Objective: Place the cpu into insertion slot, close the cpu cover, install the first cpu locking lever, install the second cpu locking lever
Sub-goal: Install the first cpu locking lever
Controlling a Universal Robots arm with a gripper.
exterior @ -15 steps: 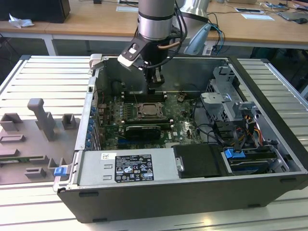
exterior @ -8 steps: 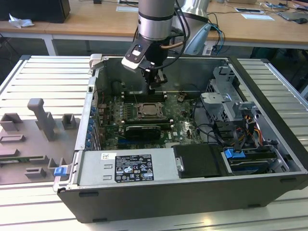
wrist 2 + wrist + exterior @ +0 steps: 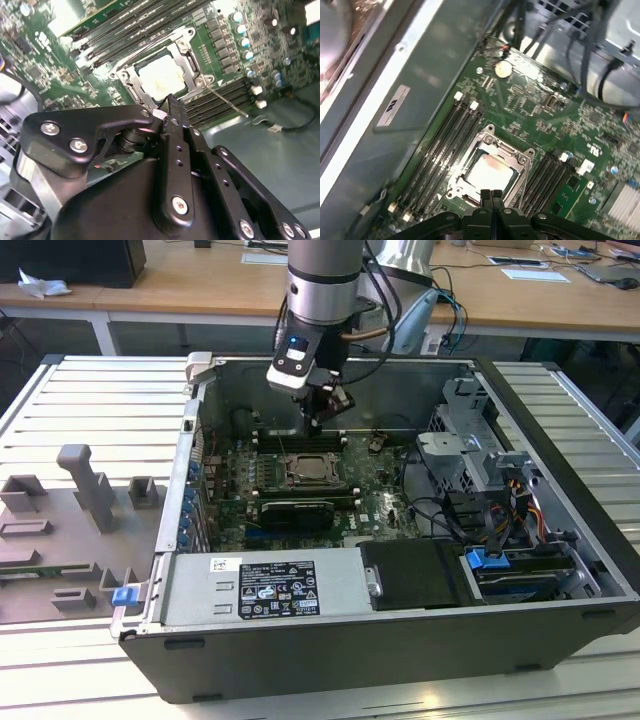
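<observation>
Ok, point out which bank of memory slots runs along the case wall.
The bank between the cpu and the grey case wall. The other bank lies across the cpu, farther from that wall.

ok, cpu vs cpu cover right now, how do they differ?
The cpu is a solid pale square; the cpu cover is a silvery frame with a central cut-out. The cpu sits inside that opening; the cpu cover lies around it. Both lie flat on the green motherboard.
</observation>
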